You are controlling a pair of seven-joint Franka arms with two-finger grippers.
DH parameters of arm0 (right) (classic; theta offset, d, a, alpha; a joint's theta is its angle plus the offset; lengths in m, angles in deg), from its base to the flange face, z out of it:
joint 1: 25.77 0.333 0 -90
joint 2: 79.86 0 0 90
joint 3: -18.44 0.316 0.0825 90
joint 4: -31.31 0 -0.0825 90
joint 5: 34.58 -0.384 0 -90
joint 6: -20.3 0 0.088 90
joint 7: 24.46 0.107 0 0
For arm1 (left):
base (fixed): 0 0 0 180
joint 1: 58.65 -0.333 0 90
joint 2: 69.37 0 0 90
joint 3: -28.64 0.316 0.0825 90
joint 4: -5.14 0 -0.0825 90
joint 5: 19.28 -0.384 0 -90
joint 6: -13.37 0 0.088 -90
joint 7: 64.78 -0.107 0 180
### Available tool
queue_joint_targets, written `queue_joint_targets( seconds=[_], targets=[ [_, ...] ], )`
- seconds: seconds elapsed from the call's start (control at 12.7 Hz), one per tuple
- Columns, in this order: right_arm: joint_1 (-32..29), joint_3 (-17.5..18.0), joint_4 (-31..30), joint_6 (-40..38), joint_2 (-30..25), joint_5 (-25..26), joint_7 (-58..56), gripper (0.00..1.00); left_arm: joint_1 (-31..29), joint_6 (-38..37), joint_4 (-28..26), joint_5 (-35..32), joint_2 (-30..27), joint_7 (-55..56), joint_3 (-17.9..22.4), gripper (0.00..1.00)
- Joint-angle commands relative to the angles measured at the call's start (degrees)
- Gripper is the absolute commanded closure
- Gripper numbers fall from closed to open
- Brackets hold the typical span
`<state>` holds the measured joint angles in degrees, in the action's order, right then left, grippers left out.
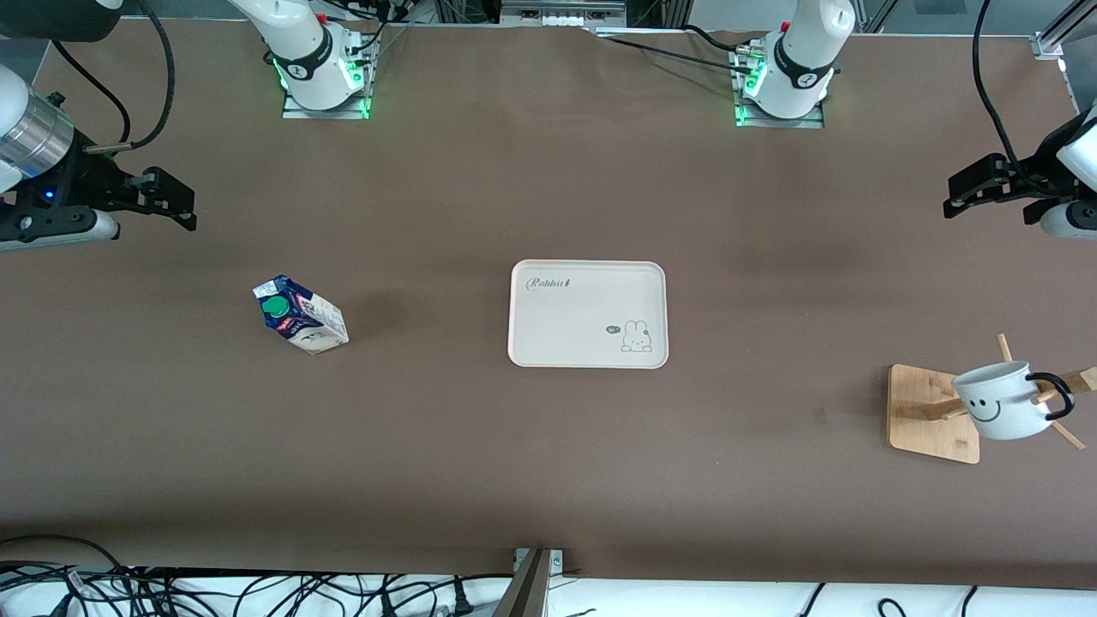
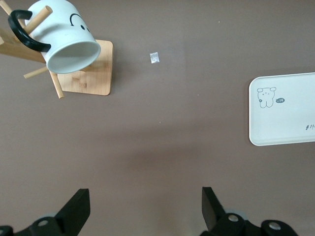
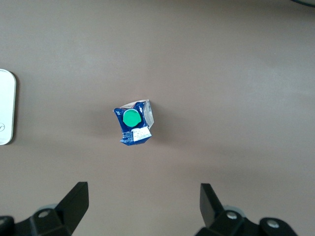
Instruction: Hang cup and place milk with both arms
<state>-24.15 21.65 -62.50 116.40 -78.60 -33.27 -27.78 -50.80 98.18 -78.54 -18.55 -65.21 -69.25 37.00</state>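
The cup, a white mug with a smiley face, hangs by its black handle on a peg of a wooden rack at the left arm's end of the table; it also shows in the left wrist view. The milk stands on the table at the right arm's end, green cap up, and shows in the right wrist view. My left gripper is open and empty, up over bare table. My right gripper is open and empty, up over the table near the milk.
A white tray with a rabbit print lies in the middle of the table, with nothing on it; its edge shows in both wrist views. A small scrap lies beside the rack. Cables run along the near table edge.
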Motion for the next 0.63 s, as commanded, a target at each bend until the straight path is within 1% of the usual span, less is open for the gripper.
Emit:
queue_joint_targets(
  seconds=[0.0, 0.55],
  targets=[
    [-0.22, 0.31, -0.85, 0.31, -1.09, 0.98, -0.81, 0.0, 0.32, 0.53, 0.01, -0.2, -0.47, -0.27, -0.01, 0.0],
    [-0.22, 0.31, -0.85, 0.22, -1.09, 0.98, -0.81, 0.0, 0.05, 0.45, 0.36, -0.38, -0.38, 0.51, -0.27, 0.0]
  ],
)
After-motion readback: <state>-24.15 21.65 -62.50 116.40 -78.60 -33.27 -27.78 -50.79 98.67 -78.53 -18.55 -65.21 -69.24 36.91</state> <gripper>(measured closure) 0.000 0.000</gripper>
